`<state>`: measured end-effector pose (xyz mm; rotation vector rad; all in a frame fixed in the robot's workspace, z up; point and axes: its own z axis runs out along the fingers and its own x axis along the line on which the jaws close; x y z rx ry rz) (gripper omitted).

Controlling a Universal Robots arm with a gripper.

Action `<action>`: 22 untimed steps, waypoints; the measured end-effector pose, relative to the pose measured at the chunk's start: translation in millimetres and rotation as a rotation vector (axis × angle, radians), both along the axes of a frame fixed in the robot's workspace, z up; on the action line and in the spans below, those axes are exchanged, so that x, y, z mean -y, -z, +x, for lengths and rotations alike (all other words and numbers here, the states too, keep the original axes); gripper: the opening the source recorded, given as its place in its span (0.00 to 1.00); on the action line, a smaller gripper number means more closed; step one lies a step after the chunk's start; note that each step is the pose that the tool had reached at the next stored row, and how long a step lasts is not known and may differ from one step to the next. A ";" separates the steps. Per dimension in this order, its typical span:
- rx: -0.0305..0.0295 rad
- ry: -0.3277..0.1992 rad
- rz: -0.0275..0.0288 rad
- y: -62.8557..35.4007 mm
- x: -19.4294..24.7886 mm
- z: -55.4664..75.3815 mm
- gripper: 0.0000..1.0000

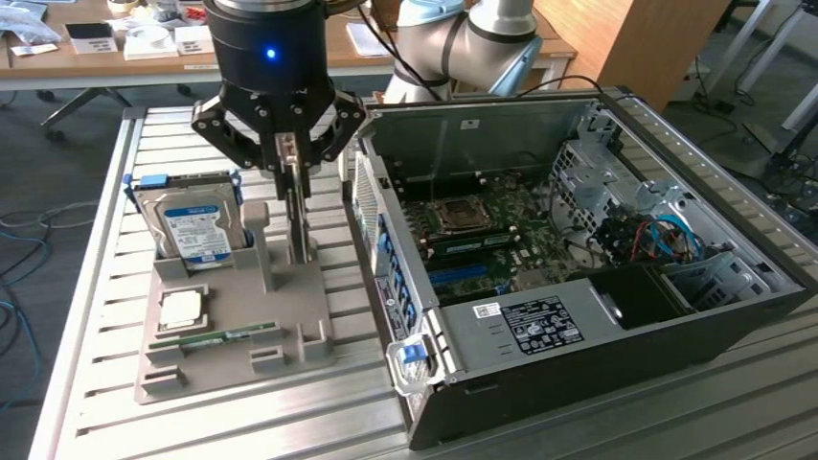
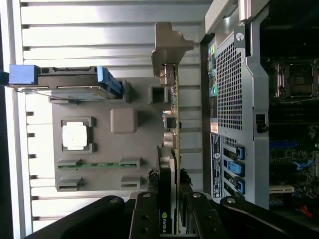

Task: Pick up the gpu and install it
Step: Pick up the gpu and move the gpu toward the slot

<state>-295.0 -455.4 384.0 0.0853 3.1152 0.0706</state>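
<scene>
Fingers [image 2: 144, 214] clamped on gpu [image 2: 167, 164] upper edge, upright in gray holder [image 2: 99, 129], near computer case [image 2: 232, 99] wall.

The light-grey jointed robot arm [image 1: 476, 36] bends in from the back of the exterior view, and its black cylindrical wrist [image 1: 268, 43] points straight down. The black two-fingered gripper [image 1: 294, 177] hangs vertical, jaws pinched on the thin green gpu card [image 2: 174, 99].
</scene>
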 end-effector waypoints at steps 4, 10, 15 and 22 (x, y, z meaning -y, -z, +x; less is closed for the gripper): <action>0.0000 0.000 0.0000 -6.0 0.0 0.0 0.27; 0.0000 0.000 0.0001 -6.9 0.0 0.0 0.27; -0.0002 0.000 -0.0001 -7.9 0.0 0.0 0.27; 0.0001 0.000 0.0001 -9.8 0.0 0.0 0.27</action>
